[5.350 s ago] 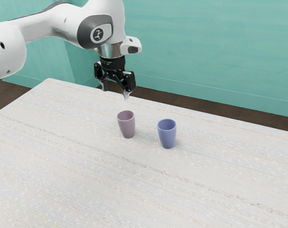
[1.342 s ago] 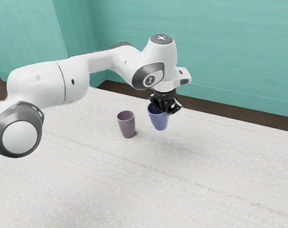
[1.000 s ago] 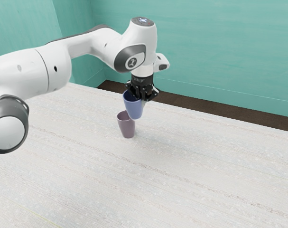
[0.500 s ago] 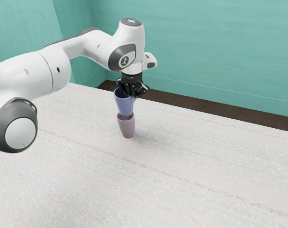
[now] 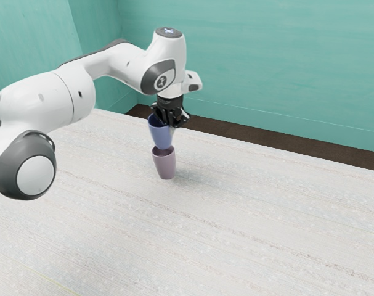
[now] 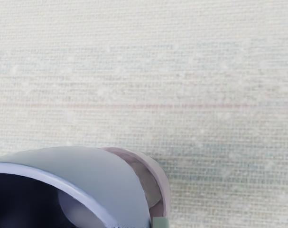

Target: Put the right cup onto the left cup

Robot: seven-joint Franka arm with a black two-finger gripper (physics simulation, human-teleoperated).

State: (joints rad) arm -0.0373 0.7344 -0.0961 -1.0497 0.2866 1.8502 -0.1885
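Beneath the jaws of the gripper (image 5: 168, 125), the mauve cup (image 5: 165, 166) stands on the pale table (image 5: 236, 234); beyond them rises a teal wall (image 5: 267, 61). The round badge (image 5: 162, 81) above them is too small to read. Pinching its side, they hold the blue cup (image 5: 161, 135) upright, base at the mauve cup's mouth.

Two cups counted, one blue cup (image 5: 160, 135) and one mauve cup (image 5: 165, 166), left of frame centre; one table (image 5: 193, 234), lower frame; one arm (image 5: 48, 98), upper left; one gripper (image 5: 168, 125).

blue cup (image 5: 160, 135), mauve cup (image 5: 165, 166), faintly streaked whitish table (image 5: 236, 222).
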